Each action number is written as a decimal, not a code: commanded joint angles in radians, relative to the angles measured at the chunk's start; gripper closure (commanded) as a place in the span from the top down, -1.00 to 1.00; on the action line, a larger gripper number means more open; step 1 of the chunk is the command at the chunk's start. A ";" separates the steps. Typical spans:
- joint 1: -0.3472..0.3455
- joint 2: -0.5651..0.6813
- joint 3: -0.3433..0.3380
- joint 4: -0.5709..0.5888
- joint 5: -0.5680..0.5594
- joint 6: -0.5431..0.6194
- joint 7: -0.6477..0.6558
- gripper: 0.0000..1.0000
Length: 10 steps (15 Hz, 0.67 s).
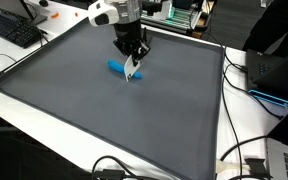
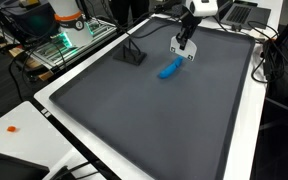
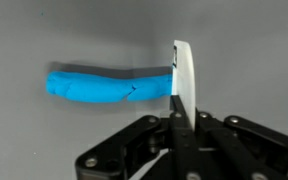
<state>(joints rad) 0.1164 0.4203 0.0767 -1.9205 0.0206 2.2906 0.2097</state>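
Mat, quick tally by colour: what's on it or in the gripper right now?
blue roll: 1, lying on the mat
white flat piece: 1, clamped in the gripper
black stand: 1, near the mat's edge
Total: 3

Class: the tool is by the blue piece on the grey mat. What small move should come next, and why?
Probably ease the tool straight down a little: it is shut on a white strip whose far end sits beside the blue piece, and contact with the mat is unclear.
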 commanded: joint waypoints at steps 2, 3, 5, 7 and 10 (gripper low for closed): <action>0.028 0.003 -0.025 -0.049 -0.066 0.089 0.000 -0.98; 0.033 0.005 -0.029 -0.057 -0.083 0.103 0.002 -0.98; 0.041 0.010 -0.036 -0.071 -0.110 0.129 0.008 -0.98; 0.047 0.011 -0.038 -0.082 -0.125 0.145 0.008 -0.98; 0.051 0.017 -0.037 -0.104 -0.129 0.159 0.007 -0.98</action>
<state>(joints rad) 0.1515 0.4281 0.0579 -1.9796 -0.0789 2.4083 0.2099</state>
